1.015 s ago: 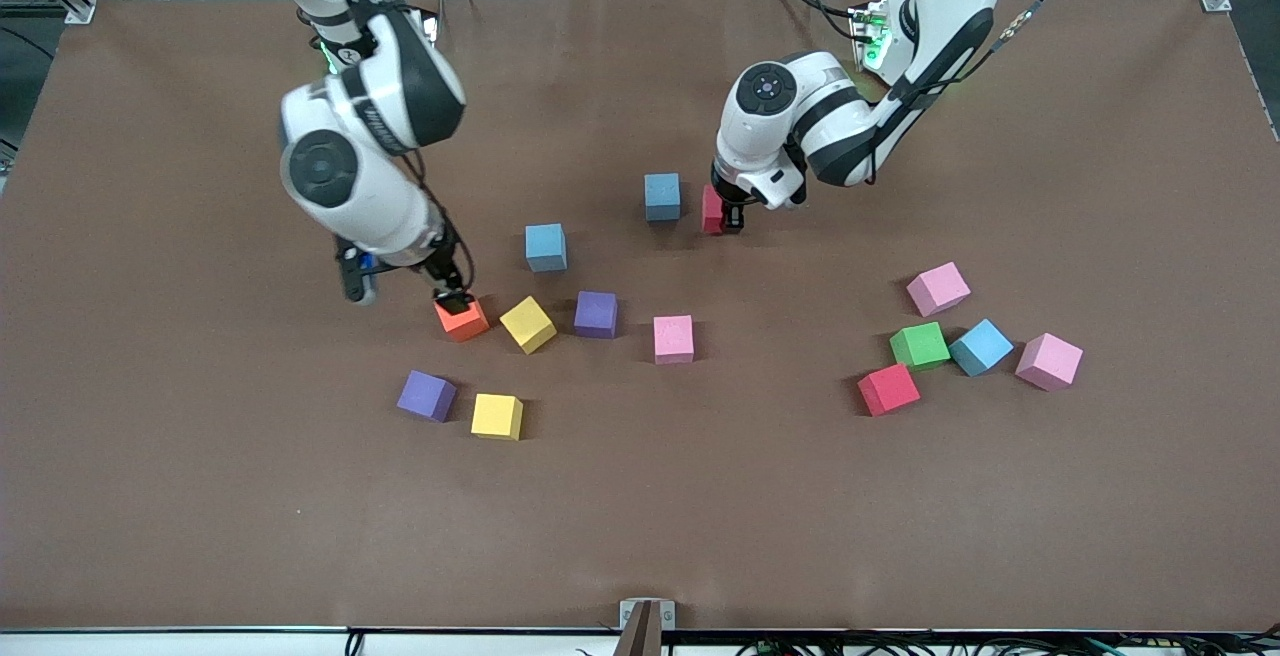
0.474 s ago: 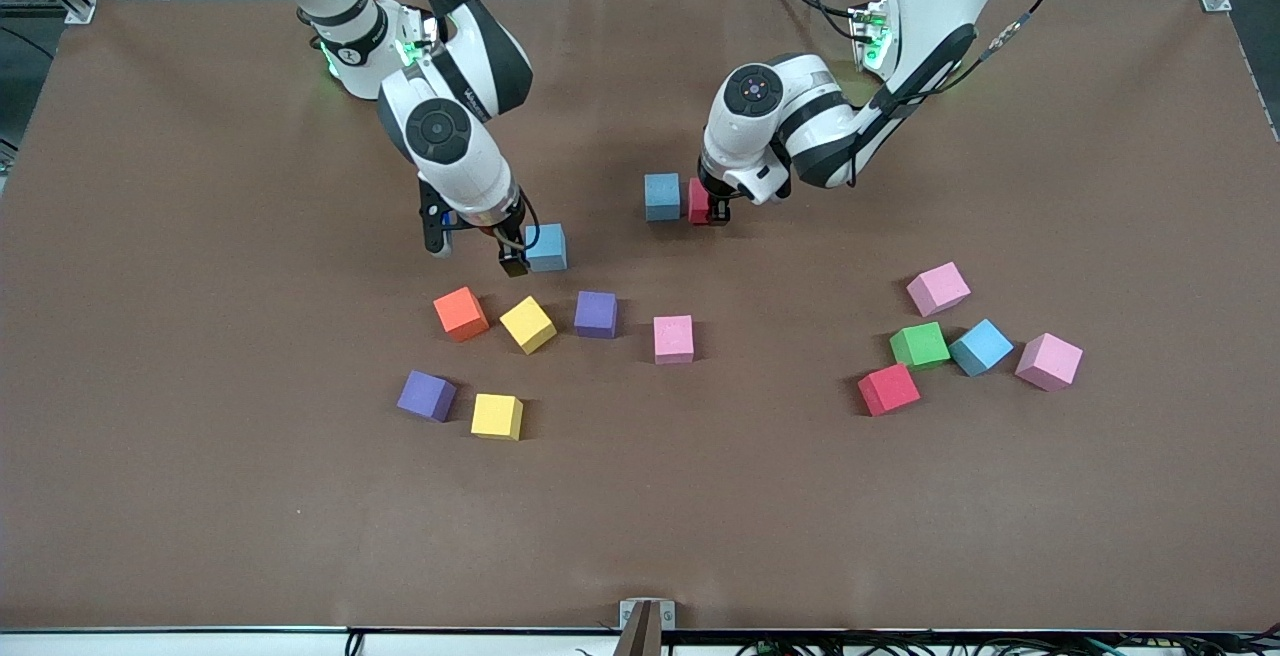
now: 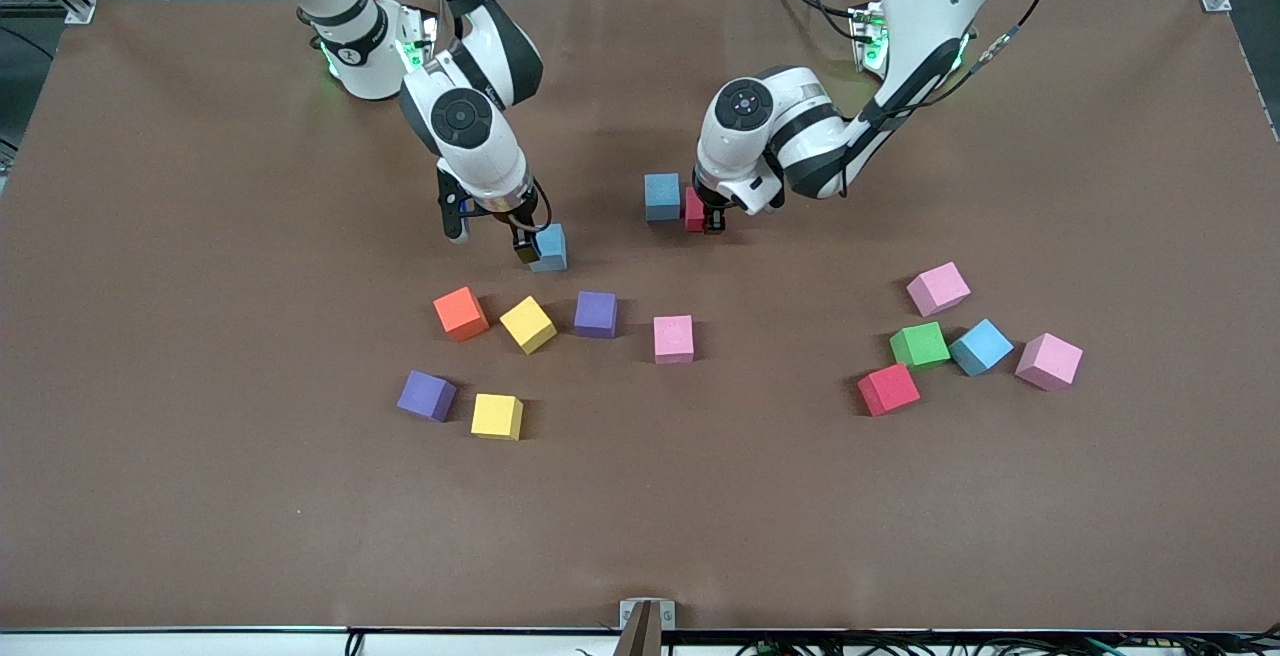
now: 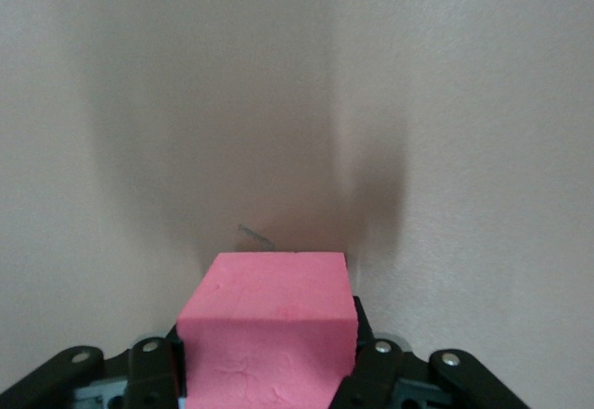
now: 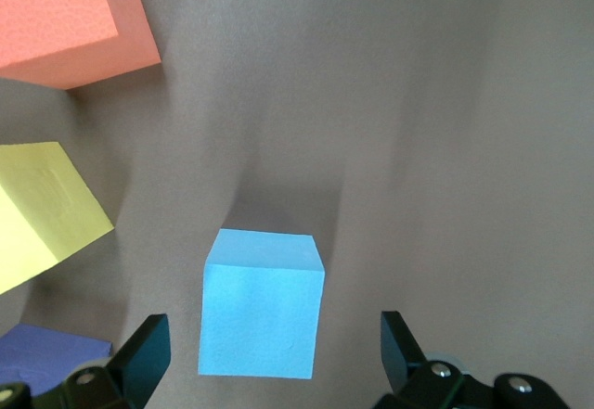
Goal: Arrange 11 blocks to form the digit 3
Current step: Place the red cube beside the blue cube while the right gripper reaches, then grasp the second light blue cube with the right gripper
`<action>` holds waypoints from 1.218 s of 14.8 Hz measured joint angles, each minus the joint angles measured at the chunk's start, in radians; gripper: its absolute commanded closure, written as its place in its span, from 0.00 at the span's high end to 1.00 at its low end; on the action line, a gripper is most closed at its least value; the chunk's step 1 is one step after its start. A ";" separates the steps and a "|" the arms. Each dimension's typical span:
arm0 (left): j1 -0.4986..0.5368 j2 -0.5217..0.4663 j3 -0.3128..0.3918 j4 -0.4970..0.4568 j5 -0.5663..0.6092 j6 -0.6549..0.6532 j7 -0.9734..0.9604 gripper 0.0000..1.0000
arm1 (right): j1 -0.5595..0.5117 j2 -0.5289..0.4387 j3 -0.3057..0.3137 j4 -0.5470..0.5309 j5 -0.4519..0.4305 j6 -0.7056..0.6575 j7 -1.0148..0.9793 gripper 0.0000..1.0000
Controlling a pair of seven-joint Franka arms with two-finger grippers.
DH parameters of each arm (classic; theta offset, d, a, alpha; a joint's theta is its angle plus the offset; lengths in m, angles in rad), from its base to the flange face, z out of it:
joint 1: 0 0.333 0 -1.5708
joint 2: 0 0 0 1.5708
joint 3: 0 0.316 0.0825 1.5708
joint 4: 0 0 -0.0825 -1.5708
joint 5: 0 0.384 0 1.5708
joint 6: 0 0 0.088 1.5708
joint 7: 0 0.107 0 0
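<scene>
1. Front view: the left hand (image 3: 706, 218) pinches a red block (image 3: 693, 208) just beside a light blue block (image 3: 661, 196) on the brown bench (image 3: 200, 496). The right hand (image 3: 490, 236) stands spread at another light blue block (image 3: 549, 247), with an orange block (image 3: 461, 313), a yellow block (image 3: 527, 324) and a purple block (image 3: 596, 314) nearer the camera than that block.
2. Left wrist view: the red block (image 4: 269, 335) sits clamped between the fingers (image 4: 376, 372).
3. Right wrist view: the spread fingers (image 5: 139, 358) flank the light blue block (image 5: 262, 302); near it lie the orange block (image 5: 70, 19) and the yellow block (image 5: 42, 210).
</scene>
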 measured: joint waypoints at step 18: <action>-0.033 -0.002 0.005 0.001 0.000 -0.001 -0.009 0.56 | 0.033 0.122 0.000 -0.002 0.000 0.146 0.039 0.05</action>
